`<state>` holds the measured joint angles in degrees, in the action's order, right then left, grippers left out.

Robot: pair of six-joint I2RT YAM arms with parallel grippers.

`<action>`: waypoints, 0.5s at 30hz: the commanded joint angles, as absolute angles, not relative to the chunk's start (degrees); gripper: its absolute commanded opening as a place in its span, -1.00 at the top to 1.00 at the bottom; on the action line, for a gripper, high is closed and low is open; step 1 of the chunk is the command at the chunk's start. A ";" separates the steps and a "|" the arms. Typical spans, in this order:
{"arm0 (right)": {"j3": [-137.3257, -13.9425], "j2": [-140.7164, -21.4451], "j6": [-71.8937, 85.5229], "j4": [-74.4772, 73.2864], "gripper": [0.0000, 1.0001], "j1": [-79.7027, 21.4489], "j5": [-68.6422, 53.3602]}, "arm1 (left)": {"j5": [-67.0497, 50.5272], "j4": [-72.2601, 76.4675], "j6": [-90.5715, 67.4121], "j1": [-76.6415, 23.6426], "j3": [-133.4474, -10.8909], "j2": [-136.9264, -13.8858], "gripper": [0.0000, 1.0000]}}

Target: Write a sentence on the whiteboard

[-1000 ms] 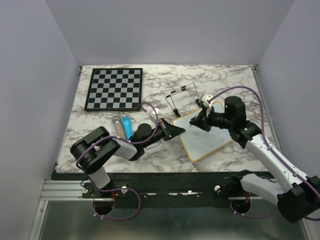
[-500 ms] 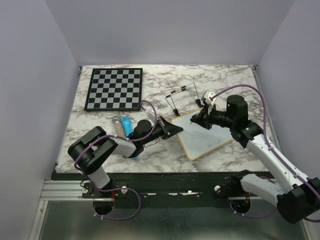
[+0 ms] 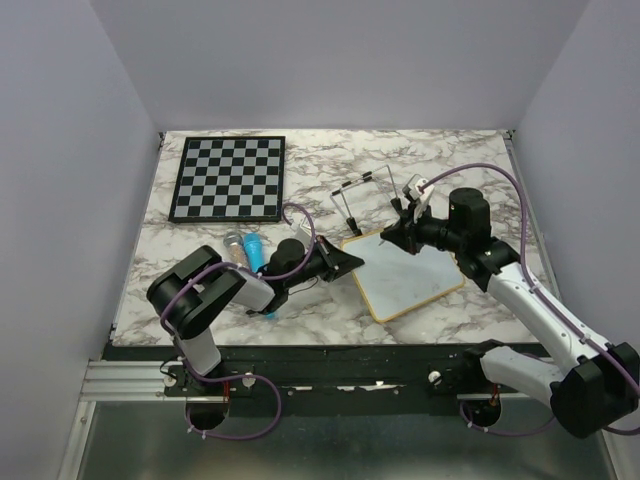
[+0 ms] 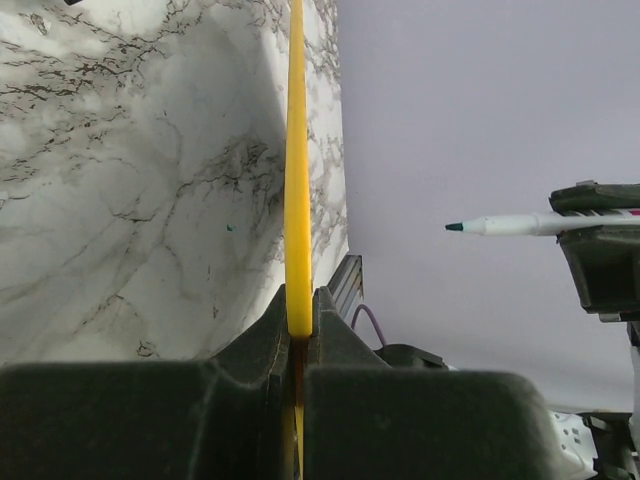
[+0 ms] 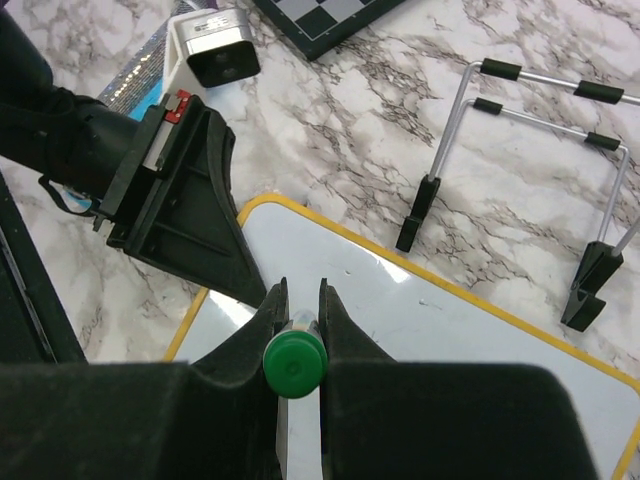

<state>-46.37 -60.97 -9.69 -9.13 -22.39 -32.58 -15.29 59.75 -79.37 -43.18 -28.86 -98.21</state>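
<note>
In the top view the whiteboard (image 3: 410, 280) lies at approx 4 o'clock of the table (image 3: 450, 160) centre, flat or nearly so, w/ its yellow-wood frame showing. The left gripper (image 3: 352, 260) is clamped on the frame at the board's 9 o'clock edge, jaws narrow w/ the rim between them. The right gripper (image 3: 403, 233) is closed on a green marker (image 4: 510, 224).

Change over the last sec: the right gripper has drifted from over the board's upper-left part toward its 12 o'clock edge. The left wrist sank slightly. The board itself looks about where it was.

The left wrist view shows the pen tip in air, apart from the board. No green words of the sentence show on the visible white surface. Judgement: writing not yet begun, the arm is prob. lining up a start point. The chessboard (image 3: 228, 178) at 10 o'clock and the wire stand (image 3: 358, 195) just past the board aren't involved.
</note>
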 commanded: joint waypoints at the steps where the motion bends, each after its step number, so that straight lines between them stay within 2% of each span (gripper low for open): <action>1: -44.30 -61.17 -5.37 -5.80 0.99 -22.15 -27.35 | -16.44 64.25 -82.17 -42.80 -29.97 -98.88 1.00; 11: -42.10 -60.91 -5.36 -1.85 0.99 -22.06 -27.33 | -17.23 69.88 -83.76 -42.80 -29.35 -102.13 1.00; 15: -42.27 -61.87 -4.83 -1.85 0.99 -22.06 -27.42 | -16.44 66.81 -74.06 -42.80 -29.79 -99.76 1.00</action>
<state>-42.61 -61.14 -5.74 -4.14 -22.37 -27.88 -16.14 64.25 -82.11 -42.81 -28.84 -102.26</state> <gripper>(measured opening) 0.163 0.060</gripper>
